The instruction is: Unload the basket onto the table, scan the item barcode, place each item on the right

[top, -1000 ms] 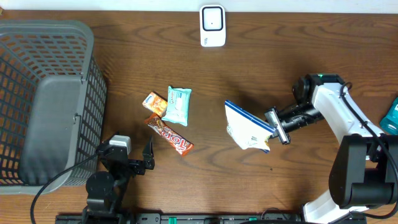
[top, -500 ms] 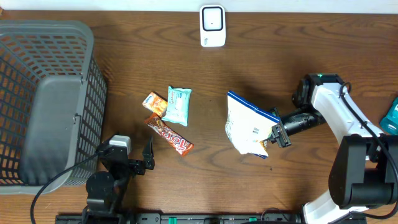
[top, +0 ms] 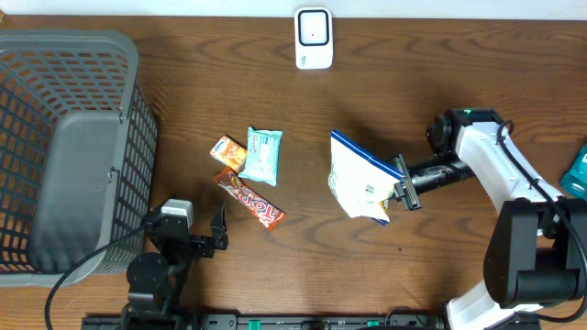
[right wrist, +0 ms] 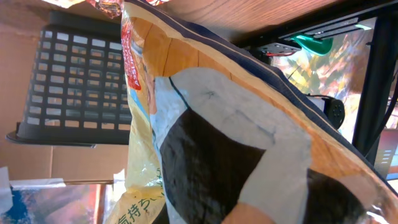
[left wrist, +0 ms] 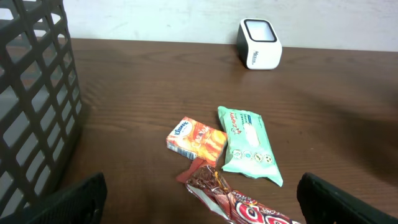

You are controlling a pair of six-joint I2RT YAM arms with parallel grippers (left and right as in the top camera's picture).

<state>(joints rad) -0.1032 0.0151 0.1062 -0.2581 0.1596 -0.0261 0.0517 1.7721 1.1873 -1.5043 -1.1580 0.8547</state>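
**Q:** What does the right gripper (top: 404,183) hold?

**A:** Its jaws are clamped on the right-hand edge of a crinkled white-and-yellow snack bag with a dark blue border (top: 359,188). In the overhead view the bag sits over the brown wooden table (top: 440,92), right of centre. It is well apart from the white box-shaped barcode scanner (top: 313,38), which stands at the table's far edge. In the right wrist view the bag (right wrist: 217,143) fills about half the picture, showing yellow film, a white panel and a dark patch. Whether its lower corner touches the wood cannot be told.

**Q:** And the left gripper (top: 188,234)?

**A:** It is held well above the table at the near edge, jaws spread wide and holding nothing. In the left wrist view its two dark fingertips (left wrist: 81,196) stand at the bottom corners.

**Q:** What lies loose on the table?

**A:**
- A small orange box (left wrist: 196,138).
- A mint-green wipes packet (left wrist: 249,146), touching the box on its right.
- A red-brown chocolate bar wrapper (left wrist: 236,199), just nearer the left gripper than those two.

A grey plastic mesh basket (top: 55,137) occupies the left side. A teal object (top: 576,174) is cut off by the right edge of the overhead view.
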